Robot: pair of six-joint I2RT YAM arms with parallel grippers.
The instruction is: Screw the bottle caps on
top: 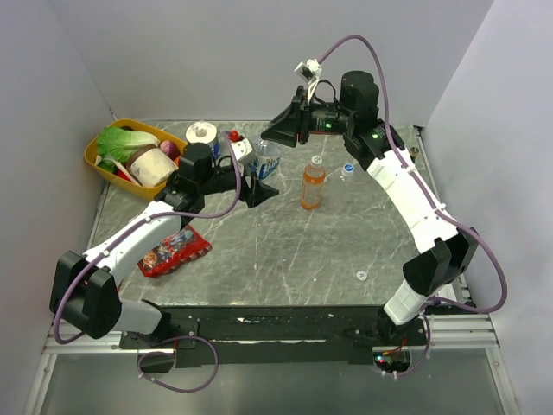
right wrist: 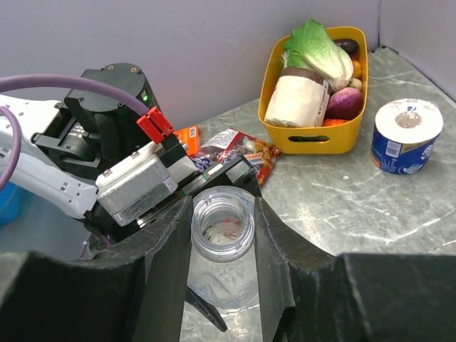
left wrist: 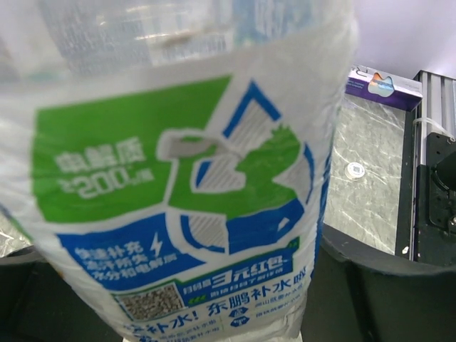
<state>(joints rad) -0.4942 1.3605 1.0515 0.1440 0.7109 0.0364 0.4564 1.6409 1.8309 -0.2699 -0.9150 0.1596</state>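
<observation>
The clear water bottle (top: 269, 161) is held upright in the air above the back middle of the table, without a cap. My right gripper (top: 282, 134) reaches in from the side and is shut on its open threaded neck (right wrist: 222, 224), one finger on each side. My left gripper (top: 261, 187) is low on the same bottle. Its blue, green and white label (left wrist: 185, 178) fills the left wrist view, with a dark finger (left wrist: 370, 285) against its side. The orange drink bottle (top: 313, 185) stands alone to the right. A blue cap (top: 348, 169) lies beside it, and a white cap (top: 360, 276) lies nearer the front.
A yellow basket (top: 95, 160) of vegetables sits at the back left, with a toilet roll (top: 201, 132) next to it. A red snack packet (top: 175, 251) lies under the left arm. A small box (left wrist: 377, 85) rests by the wall. Walls close in three sides.
</observation>
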